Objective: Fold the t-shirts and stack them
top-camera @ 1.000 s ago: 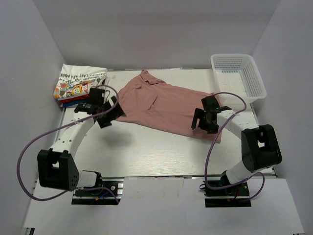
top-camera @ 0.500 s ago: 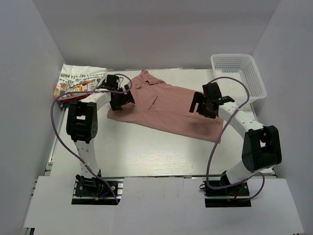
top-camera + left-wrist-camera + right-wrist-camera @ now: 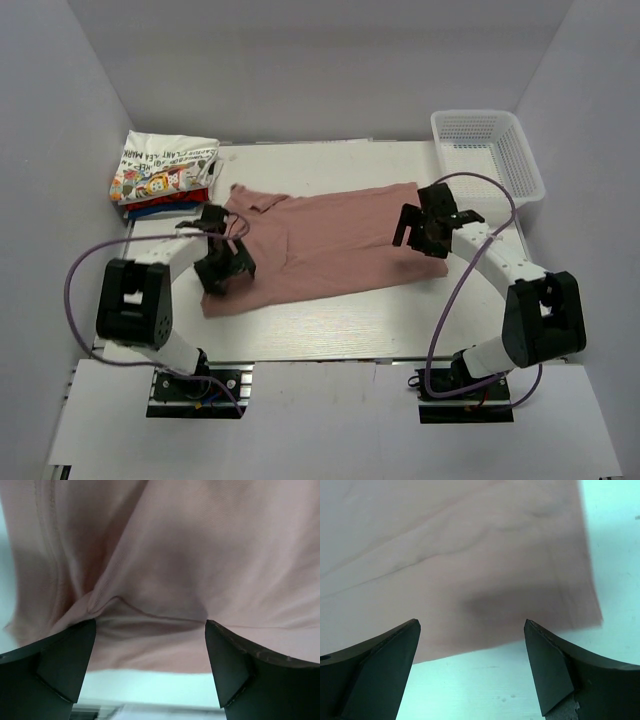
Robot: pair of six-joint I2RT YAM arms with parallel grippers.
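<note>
Top view: pink tee [image 3: 330, 235] spread on the counter [image 3: 330, 320]; folded stack [image 3: 165, 175] far left
Left wrist: left jaws wide apart, empty, over a puckered edge; smooth before pinching
Right wrist: right jaws wide apart, empty, over the corner; grip squarely

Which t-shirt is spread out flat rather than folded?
The dusty-pink cloth tee, lying open mid-table. The others are folded in a stack at far left, a white cartoon-printed tee on top.

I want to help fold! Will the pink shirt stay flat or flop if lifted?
Probably flops: the pink shirt wrinkles and bunches by the left hand. Likely light too, since it looks like thin cloth lying flat.
</note>
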